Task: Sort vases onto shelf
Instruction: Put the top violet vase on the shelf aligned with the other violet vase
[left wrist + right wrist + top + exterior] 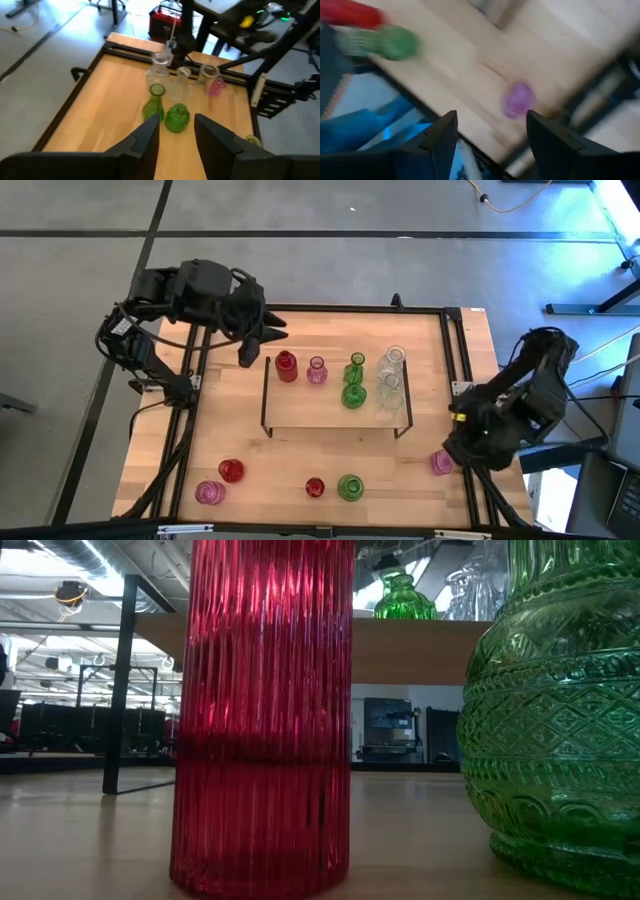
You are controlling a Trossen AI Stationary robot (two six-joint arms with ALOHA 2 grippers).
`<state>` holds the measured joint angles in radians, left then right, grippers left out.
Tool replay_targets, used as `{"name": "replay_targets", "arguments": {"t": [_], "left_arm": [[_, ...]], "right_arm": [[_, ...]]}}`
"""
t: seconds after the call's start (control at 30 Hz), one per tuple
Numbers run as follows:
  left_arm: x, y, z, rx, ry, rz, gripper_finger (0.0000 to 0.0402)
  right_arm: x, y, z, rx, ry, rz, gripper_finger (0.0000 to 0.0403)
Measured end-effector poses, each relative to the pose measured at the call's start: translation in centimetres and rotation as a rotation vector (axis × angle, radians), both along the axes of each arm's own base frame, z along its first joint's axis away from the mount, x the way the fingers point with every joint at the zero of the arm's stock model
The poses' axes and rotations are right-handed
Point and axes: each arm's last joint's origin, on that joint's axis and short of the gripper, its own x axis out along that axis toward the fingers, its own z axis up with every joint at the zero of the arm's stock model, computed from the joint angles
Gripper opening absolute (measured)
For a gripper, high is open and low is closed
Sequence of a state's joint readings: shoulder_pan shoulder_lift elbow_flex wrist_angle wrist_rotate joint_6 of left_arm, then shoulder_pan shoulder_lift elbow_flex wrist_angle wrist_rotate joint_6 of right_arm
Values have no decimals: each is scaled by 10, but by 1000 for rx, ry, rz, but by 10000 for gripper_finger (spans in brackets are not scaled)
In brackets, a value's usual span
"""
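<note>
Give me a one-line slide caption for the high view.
Seven vases stand on the shelf, five wait on the table; left gripper hovers empty, right gripper open beside a pink vase.

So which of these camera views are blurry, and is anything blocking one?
Right wrist view: heavy motion blur, pink vase smeared. Left wrist view: slightly soft. Low view: sharp, but the red vase and green vase fill the frame. High view: clear.

The high camera looked straight down on the whole table [300, 450]. The low camera sat at tabletop height, pressed close behind a ribbed red vase [262, 715]. Both showed the shelf [335, 415]. Each wrist camera looked forward past its own fingers.
</note>
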<state>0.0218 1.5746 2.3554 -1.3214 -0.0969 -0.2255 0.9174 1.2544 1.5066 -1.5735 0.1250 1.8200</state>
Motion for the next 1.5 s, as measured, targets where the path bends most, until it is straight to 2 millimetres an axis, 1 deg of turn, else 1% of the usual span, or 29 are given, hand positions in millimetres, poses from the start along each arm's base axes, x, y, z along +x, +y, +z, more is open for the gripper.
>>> {"name": "replay_targets", "arguments": {"t": [0.1, 0.17, 0.23, 0.33, 0.6, 0.73, 0.87, 1.03, 1.2, 1.4, 1.5], "left_arm": [[6, -6, -3, -7, 13, 4, 116], [9, -10, -6, -3, 33, 15, 116], [12, -12, -7, 9, 36, 20, 116], [12, -15, -8, 22, 38, 28, 116], [12, -13, -7, 32, 31, 78, 116], [12, -13, -7, 33, 31, 81, 116], [12, -13, -7, 34, 31, 82, 116], [12, -13, -7, 34, 31, 82, 116], [12, -13, -7, 34, 31, 82, 116], [12, -13, -7, 35, 32, 83, 116], [12, -13, -7, 35, 32, 84, 116]], "right_arm": [[-20, -1, -30, -11, 100, -121, 216], [-33, -1, -43, 7, 104, -163, 216], [-39, -1, -53, 37, 75, -162, 216], [-39, 2, -72, 69, 93, -159, 216], [-33, 13, -117, 137, 121, -149, 216], [-34, 11, -127, 108, 140, -151, 216], [-31, 6, -135, 92, 173, -180, 210], [-33, 4, -146, 80, 205, -182, 174], [-30, 9, -157, 143, 181, -167, 135], [-30, 10, -171, 176, 178, -152, 108], [-30, 10, -180, 184, 179, -143, 87]]}}
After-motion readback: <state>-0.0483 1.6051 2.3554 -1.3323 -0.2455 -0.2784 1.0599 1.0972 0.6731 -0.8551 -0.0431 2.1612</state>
